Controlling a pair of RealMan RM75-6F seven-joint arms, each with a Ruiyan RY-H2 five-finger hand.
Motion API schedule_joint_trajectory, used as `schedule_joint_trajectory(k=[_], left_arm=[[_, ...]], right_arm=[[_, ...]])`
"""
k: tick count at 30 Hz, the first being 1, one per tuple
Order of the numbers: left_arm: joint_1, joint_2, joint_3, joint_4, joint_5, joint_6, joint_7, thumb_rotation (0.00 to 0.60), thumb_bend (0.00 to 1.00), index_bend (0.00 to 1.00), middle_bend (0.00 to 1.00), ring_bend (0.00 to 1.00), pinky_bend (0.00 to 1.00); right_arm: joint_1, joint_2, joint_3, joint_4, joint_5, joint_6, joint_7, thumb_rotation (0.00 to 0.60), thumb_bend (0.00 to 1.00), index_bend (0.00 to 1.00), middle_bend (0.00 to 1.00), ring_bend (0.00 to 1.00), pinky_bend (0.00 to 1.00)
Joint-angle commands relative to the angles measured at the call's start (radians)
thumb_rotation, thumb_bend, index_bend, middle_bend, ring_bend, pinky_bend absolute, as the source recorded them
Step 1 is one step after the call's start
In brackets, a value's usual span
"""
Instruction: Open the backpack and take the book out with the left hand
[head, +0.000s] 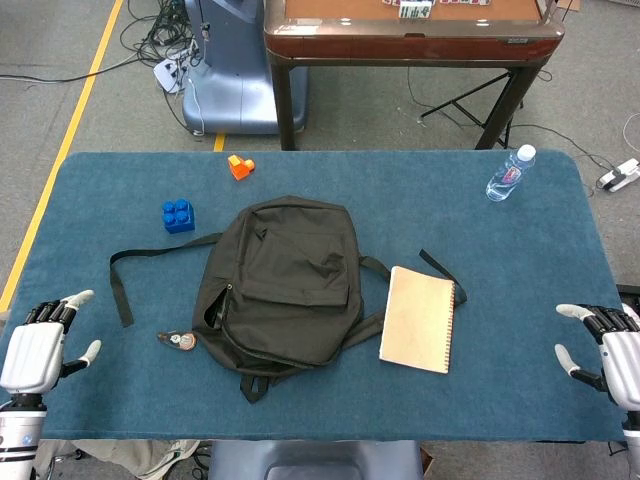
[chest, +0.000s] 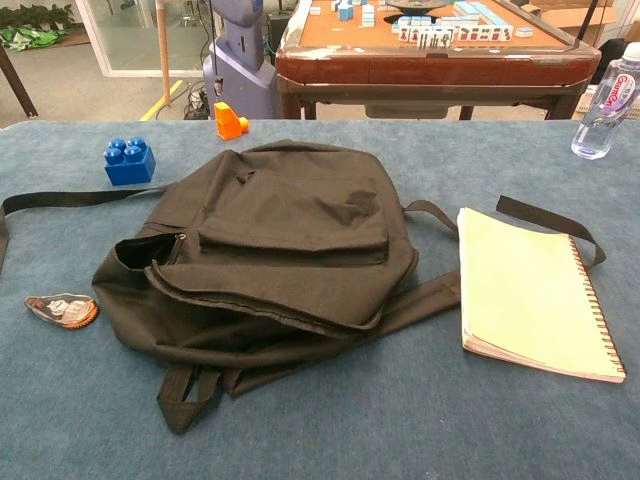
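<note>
A dark olive backpack (head: 285, 285) (chest: 270, 260) lies flat in the middle of the blue table, its zipper open along the left and near side. A tan spiral-bound book (head: 418, 318) (chest: 530, 295) lies on the table just right of the backpack, outside it. My left hand (head: 38, 345) hovers at the table's near left edge, fingers spread, holding nothing. At the near right edge hovers my right hand (head: 608, 350), also spread and empty. Neither hand shows in the chest view.
A blue brick (head: 178, 215) (chest: 128, 160) and an orange block (head: 240, 166) (chest: 229, 120) sit at the back left. A water bottle (head: 510, 174) (chest: 608, 100) stands back right. A small correction tape dispenser lies left of the backpack. Straps (head: 120, 280) trail left.
</note>
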Motion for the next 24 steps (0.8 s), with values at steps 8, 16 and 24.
schedule_joint_trajectory(k=[8, 16, 24], left_arm=[[0.003, 0.001, 0.002, 0.004, 0.001, 0.003, -0.006, 0.6, 0.3, 0.23, 0.26, 0.24, 0.19], [0.002, 0.004, 0.0, 0.0, 0.003, 0.004, -0.009, 0.6, 0.3, 0.23, 0.26, 0.24, 0.19], [0.004, 0.009, 0.001, -0.01, 0.012, 0.011, -0.004, 0.6, 0.3, 0.23, 0.26, 0.24, 0.19]], right_arm=[[0.009, 0.002, -0.003, -0.004, -0.019, -0.003, -0.004, 0.6, 0.3, 0.3, 0.32, 0.27, 0.24], [0.063, 0.001, -0.002, -0.007, -0.076, -0.045, -0.016, 0.6, 0.3, 0.3, 0.32, 0.27, 0.24], [0.177, 0.014, -0.001, -0.041, -0.161, -0.156, 0.019, 0.6, 0.3, 0.3, 0.32, 0.27, 0.24]])
